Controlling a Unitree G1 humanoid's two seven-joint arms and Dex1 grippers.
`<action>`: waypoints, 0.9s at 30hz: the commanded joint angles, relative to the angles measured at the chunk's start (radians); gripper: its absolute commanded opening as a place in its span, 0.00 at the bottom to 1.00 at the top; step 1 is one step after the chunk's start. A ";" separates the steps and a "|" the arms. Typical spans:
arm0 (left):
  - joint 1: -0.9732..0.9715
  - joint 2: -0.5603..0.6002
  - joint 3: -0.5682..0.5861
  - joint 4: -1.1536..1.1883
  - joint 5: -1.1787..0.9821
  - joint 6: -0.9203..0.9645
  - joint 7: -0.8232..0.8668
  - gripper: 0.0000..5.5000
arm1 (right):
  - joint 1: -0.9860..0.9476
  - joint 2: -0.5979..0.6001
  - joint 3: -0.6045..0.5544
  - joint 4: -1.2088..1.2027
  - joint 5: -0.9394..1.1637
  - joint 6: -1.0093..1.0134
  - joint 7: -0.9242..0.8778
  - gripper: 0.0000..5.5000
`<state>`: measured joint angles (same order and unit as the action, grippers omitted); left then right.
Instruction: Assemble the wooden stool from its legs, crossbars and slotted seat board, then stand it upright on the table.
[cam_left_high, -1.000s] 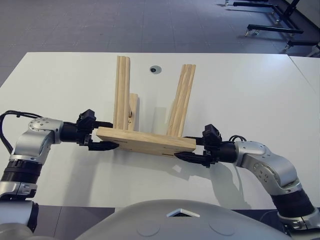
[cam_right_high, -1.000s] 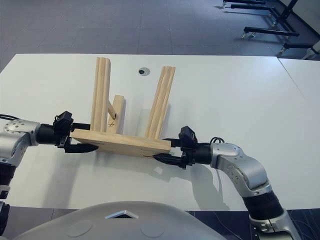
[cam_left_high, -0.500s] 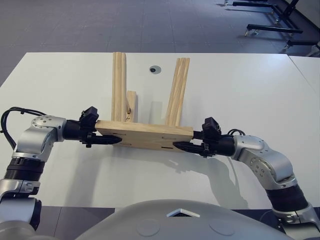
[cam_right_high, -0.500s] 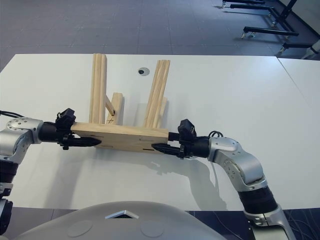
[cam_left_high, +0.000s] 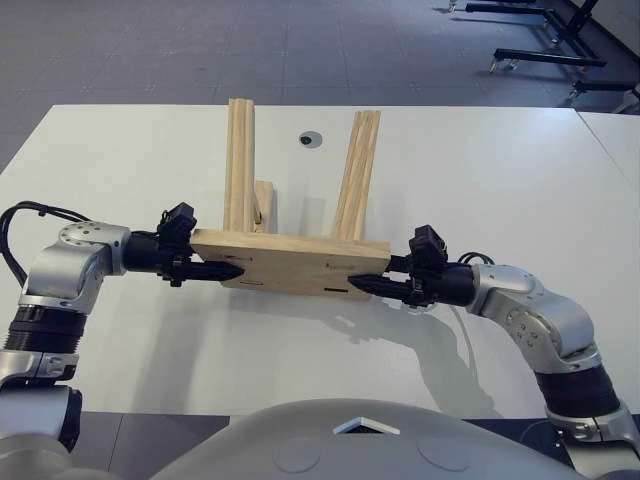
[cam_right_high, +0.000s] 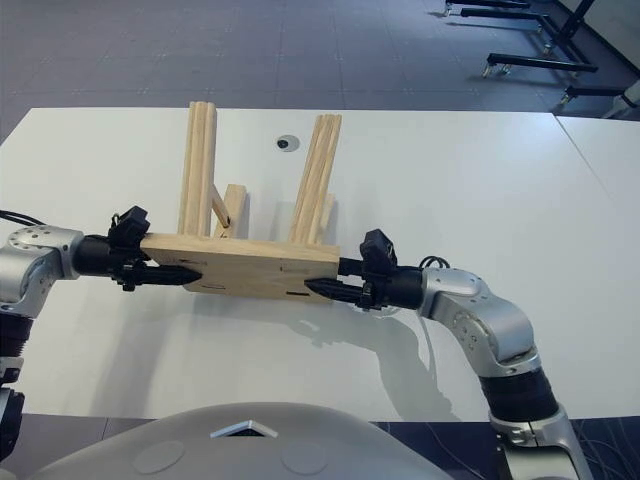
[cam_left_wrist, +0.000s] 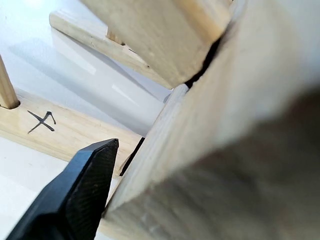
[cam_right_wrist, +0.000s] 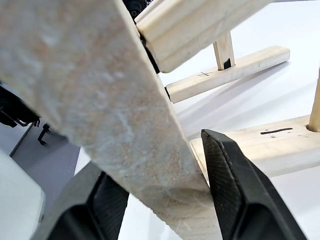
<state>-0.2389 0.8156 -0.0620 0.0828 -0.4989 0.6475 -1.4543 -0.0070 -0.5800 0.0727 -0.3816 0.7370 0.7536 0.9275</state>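
Left eye view: stool (cam_left_high: 300, 268) is held btw. both arms above the white table (cam_left_high: 480, 180), seat board (cam_right_high: 235, 268) facing the robot, legs (cam_left_high: 239, 165) pointing away. Left gripper (cam_left_high: 208, 266) is clamped on the board's left end, right gripper (cam_left_high: 368, 282) on its right end.

Pale bare wood stool (cam_left_high: 290, 262), matt, grainy, smooth white table (cam_left_high: 480, 180), R pincer fingers (cam_right_wrist: 235, 185) blk, textured

We've got rounded silver-grey arms (cam_left_high: 75, 262), a pointy black left claw (cam_left_high: 222, 264) and right claw (cam_left_high: 366, 280), plus black cables (cam_left_high: 30, 205) looping off our left elbow.
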 joint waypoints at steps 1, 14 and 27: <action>-0.052 -0.029 0.002 -0.052 -0.058 0.101 0.041 0.47 | -0.104 0.062 -0.030 -0.024 0.136 0.134 -0.080 0.38; -0.255 -0.175 0.103 -0.057 -0.284 0.614 0.274 0.47 | -0.495 0.210 -0.246 0.230 0.631 0.521 -0.399 0.38; -0.514 -0.432 0.410 0.246 -0.373 0.818 0.652 0.47 | -0.654 0.298 -0.282 0.547 0.904 0.514 -0.765 0.27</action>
<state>-0.6962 0.5091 0.3758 0.3102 -0.8511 1.3821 -0.8857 -0.5741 -0.3572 -0.2779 0.1449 1.5950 1.2391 0.1927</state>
